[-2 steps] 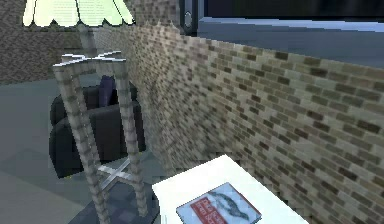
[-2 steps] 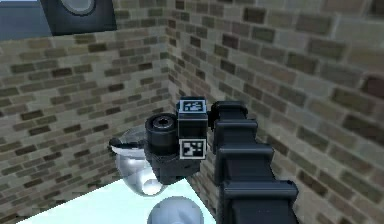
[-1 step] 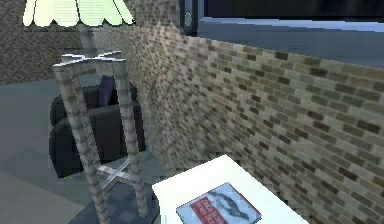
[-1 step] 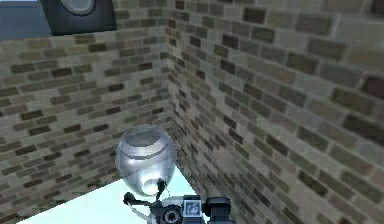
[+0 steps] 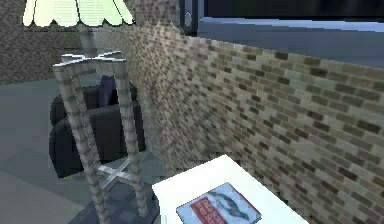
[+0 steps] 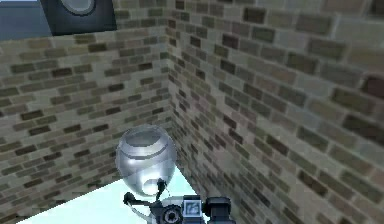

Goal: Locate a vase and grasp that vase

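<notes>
- A vase [image 6: 146, 158], round-bellied and of glassy silver-grey, stands upright on the white tabletop [image 6: 60, 205] in the arm side view, near the tabletop's far edge, close to the corner where two brick walls [image 6: 270, 90] meet.
- The gripper [image 6: 150, 203] shows at the bottom edge of the same view, low before the foot of the vase, its dark body lying over the tabletop's near part.
- On the right part of the gripper's body sits one small white square [image 6: 192, 210] with black marks.
- How the fingers stand cannot be told, and with the vase on the tabletop right behind them I cannot tell whether the gripper holds anything or touches the vase.
- High in the arm side view's left corner a grey round thing in a dark frame [image 6: 80, 10] shows above the brick.
- In the forward view a corner of a white tabletop [image 5: 185, 185] reaches in from the bottom edge, and a red and white book [image 5: 218, 208] lies flat on it near that edge.
- Left of that tabletop stands a floor lamp [image 5: 95, 120] with rough grey legs and a pale shade at the top.
- Behind the lamp's legs is a dark armchair [image 5: 70, 135] on a grey floor.
- A brick wall runs along the forward view's right, with a dark framed panel [image 5: 290, 15] above it.
</notes>
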Robot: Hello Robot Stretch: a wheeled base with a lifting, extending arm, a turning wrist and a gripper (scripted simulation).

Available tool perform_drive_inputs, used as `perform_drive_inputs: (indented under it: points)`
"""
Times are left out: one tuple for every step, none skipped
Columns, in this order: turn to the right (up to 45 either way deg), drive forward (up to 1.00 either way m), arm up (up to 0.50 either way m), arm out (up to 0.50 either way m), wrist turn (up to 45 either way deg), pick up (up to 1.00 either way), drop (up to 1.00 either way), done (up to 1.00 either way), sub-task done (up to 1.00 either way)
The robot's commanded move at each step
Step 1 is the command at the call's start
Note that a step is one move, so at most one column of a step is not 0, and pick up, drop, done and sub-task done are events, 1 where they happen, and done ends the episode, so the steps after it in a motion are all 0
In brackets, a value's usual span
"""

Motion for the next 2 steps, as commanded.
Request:
perform_drive_inputs:
  points:
    - [0.0, 0.00, 0.10, 0.00, 0.0, 0.00, 0.00, 0.00, 0.00]
    - [0.0, 0.00, 0.00, 0.00, 0.0, 0.00, 0.00, 1.00, 0.00]
